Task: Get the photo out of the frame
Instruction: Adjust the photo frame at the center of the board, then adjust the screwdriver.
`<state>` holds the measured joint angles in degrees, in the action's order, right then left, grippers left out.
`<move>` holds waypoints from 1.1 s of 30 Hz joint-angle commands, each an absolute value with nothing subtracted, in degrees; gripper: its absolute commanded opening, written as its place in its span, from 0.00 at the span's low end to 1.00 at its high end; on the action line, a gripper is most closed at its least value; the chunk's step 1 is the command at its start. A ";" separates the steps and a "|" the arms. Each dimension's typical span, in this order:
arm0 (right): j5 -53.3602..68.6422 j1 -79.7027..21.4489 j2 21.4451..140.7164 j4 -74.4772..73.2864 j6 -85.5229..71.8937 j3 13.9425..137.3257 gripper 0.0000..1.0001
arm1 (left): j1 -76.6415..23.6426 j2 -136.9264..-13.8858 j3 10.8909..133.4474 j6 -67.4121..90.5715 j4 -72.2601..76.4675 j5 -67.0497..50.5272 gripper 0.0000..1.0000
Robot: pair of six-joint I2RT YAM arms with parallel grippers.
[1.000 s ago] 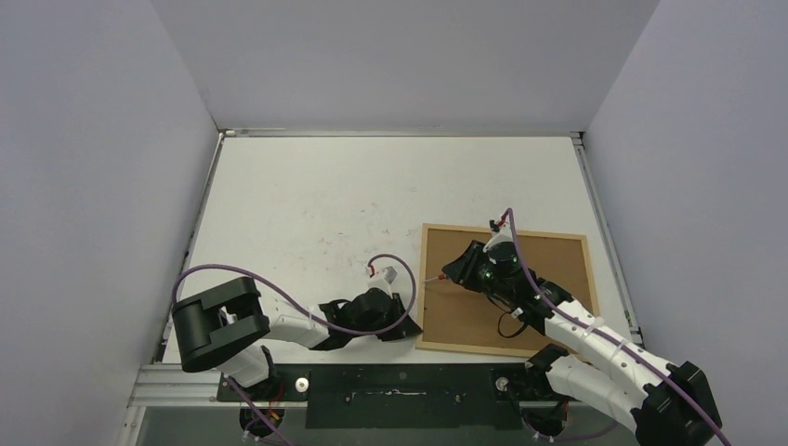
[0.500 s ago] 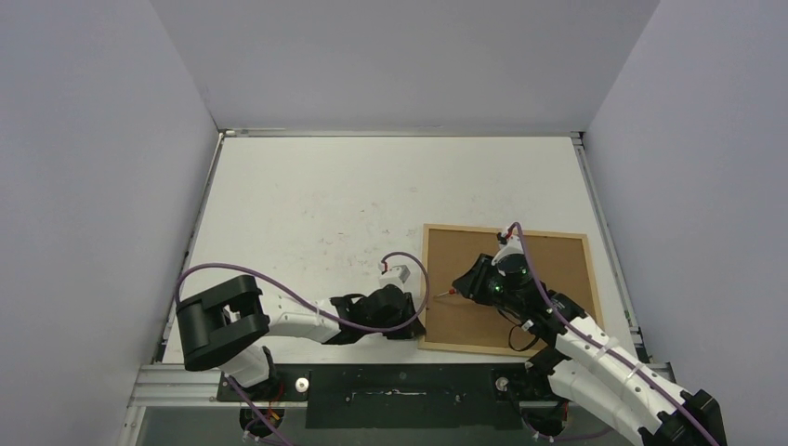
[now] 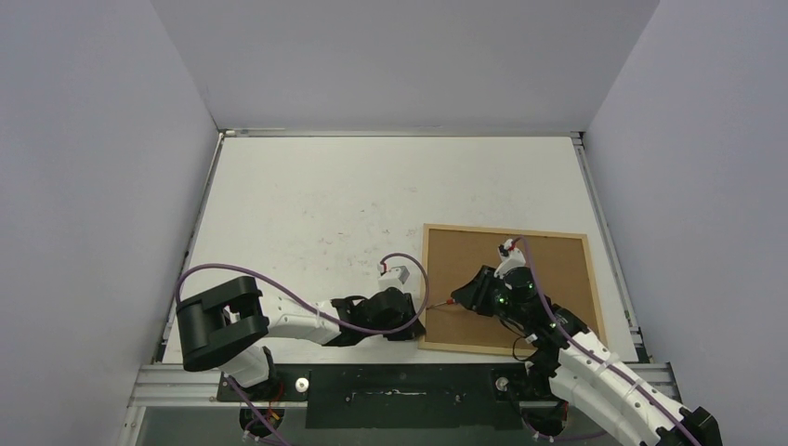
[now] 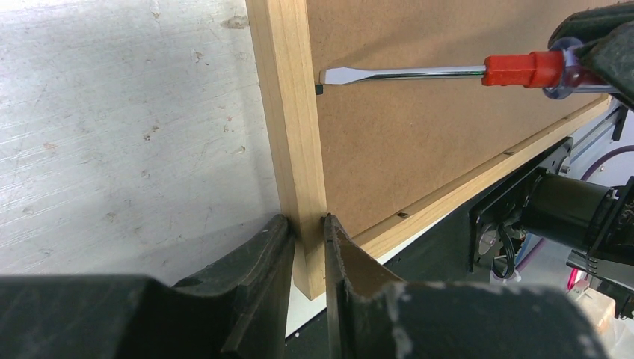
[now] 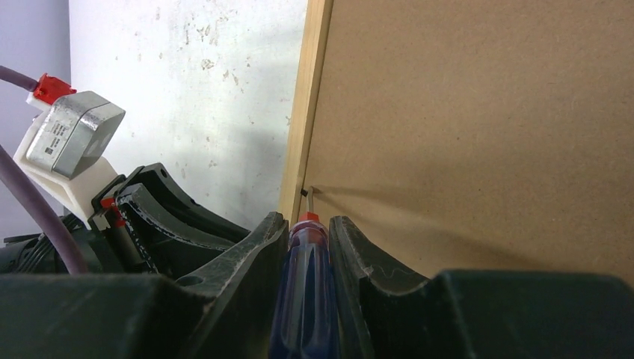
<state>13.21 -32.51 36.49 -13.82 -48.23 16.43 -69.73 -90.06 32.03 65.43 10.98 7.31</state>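
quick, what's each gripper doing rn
left gripper: closed on the frame, near its corner
right gripper: closed on the screwdriver

Pale bare wood on the frame (image 4: 295,134), smooth, matt. The backing board (image 4: 419,149): dull brown fibreboard. The screwdriver (image 4: 419,73): shiny metal shaft, glossy red-and-blue plastic handle. The desk (image 4: 134,134): white, scuffed, speckled. My left fingers (image 4: 254,288): black matt plastic.
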 commanded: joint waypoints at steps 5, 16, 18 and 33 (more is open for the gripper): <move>12.51 -31.90 26.05 -11.76 -46.54 10.98 0.00 | -71.58 -97.43 26.53 63.70 -8.73 9.01 0.19; 11.42 -31.90 13.13 -15.32 -44.55 8.71 0.00 | -71.72 -95.12 23.29 67.02 -7.70 9.73 0.13; 10.11 -31.88 14.77 -16.56 -44.10 9.90 0.00 | -71.72 -93.99 21.66 68.45 -6.56 9.74 0.13; 22.78 -31.73 27.47 -7.52 -41.81 22.46 0.00 | -65.66 -58.69 34.65 52.26 -23.67 16.53 0.58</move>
<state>14.61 -32.21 25.04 -17.28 -42.63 17.12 -70.39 -70.70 28.95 65.04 -9.43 14.17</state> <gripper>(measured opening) 0.250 0.522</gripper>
